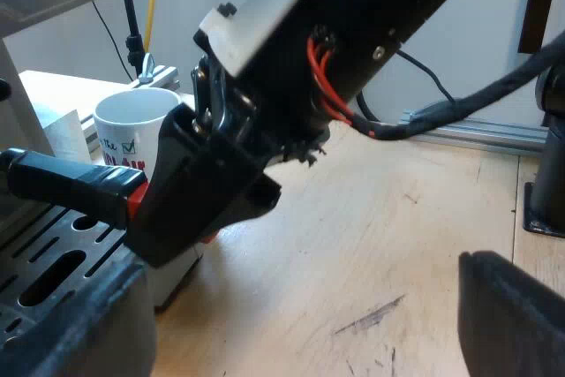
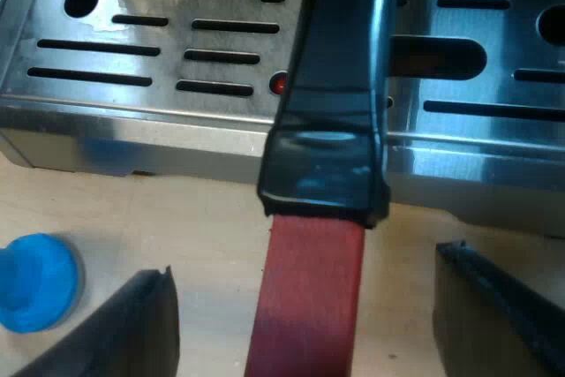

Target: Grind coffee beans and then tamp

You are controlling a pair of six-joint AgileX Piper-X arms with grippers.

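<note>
The left tool's (image 1: 300,293) two matte black fingers (image 1: 508,315) stand spread wide, with only the scuffed pale wood of the counter (image 1: 380,245) between them. Beyond them stands one white glazed mug (image 1: 132,121) with printed marks. It is just beside the holder's single dark handle (image 1: 62,181), which juts out over the machine's slotted metal drip tray (image 1: 26,236). The right tool (image 2: 305,262) is spread too. Its two black fingers (image 2: 132,328) flank the handle's flat red end (image 2: 309,306), one on each side and neither touching it. From there the glossy black shaft runs away over the brushed steel tray. One round blue tamper (image 2: 35,284) sits on the counter just outside one finger.
</note>
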